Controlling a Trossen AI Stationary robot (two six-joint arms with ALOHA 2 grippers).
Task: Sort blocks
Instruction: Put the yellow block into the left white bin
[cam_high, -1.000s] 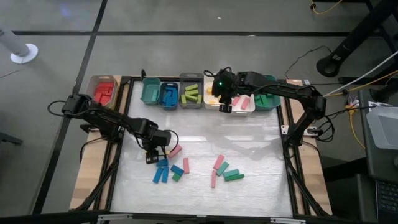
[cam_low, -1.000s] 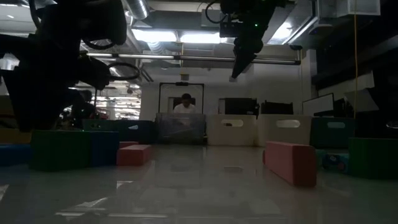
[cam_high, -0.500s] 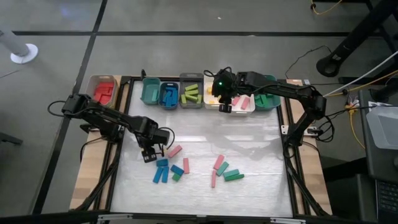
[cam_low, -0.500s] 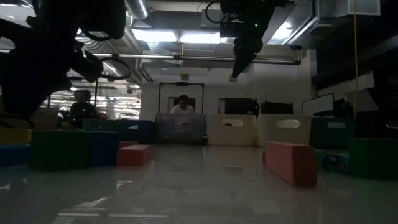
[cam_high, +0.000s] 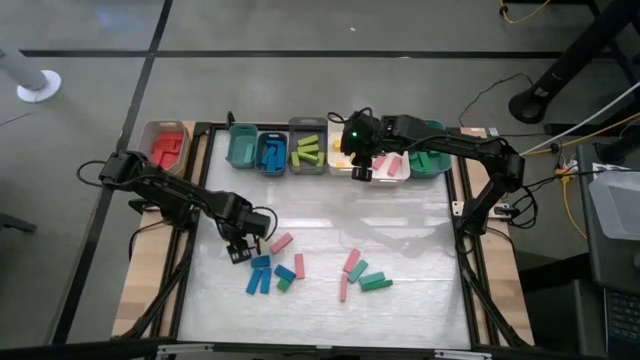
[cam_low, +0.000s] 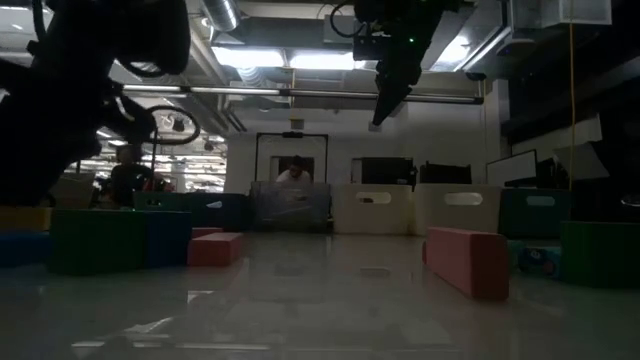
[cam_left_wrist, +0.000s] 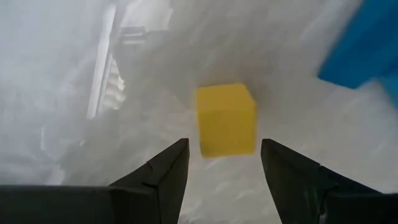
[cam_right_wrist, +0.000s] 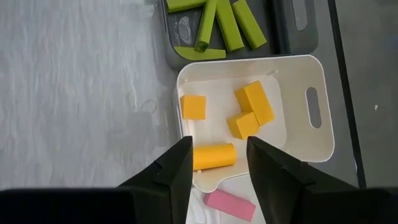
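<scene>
Yellow plastic cube (cam_left_wrist: 226, 119) sits on the white table (cam_high: 420, 235), just ahead of the L gripper (cam_left_wrist: 224, 163); fingers spread, nothing held, cube not between them. Blue block (cam_left_wrist: 364, 46) nearby. R gripper (cam_right_wrist: 217, 155) hangs over the white bin (cam_right_wrist: 314, 134) w/ yellow blocks (cam_right_wrist: 254, 102), fingers apart, empty. Loose blue, pink, green blocks (cam_high: 362, 272) mid-table.

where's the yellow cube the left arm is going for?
The yellow cube sits on the table mat just ahead of the open left gripper, beside a blue block; the high view hides it under that gripper.
</scene>
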